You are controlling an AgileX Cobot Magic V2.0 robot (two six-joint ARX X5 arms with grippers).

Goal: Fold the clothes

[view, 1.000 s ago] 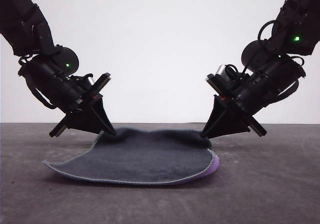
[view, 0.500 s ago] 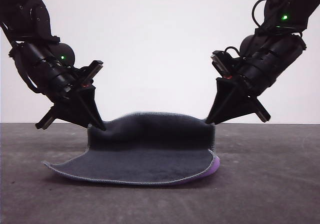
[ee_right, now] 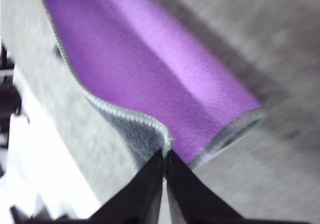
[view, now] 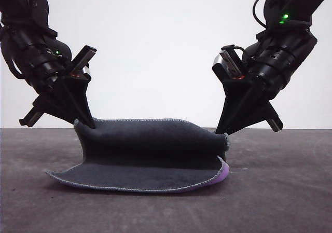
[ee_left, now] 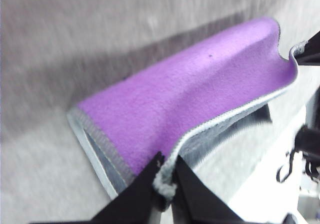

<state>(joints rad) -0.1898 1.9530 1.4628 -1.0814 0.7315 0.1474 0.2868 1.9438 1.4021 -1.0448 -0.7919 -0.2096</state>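
Cloth (view: 150, 158) lies on the table (view: 280, 191), far edge raised by both arms: left gripper (view: 89, 123) and right gripper (view: 222, 133) pinch its far corners. Left wrist: fingers (ee_left: 145, 184) clamp the grey edging. Right wrist: fingers (ee_right: 145, 184) nip purple-faced cloth.

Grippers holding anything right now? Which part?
Yes. Both hold the cloth by its far edge: the left gripper pinches the far-left corner, the right gripper the far-right corner. The near edge lies on the table.
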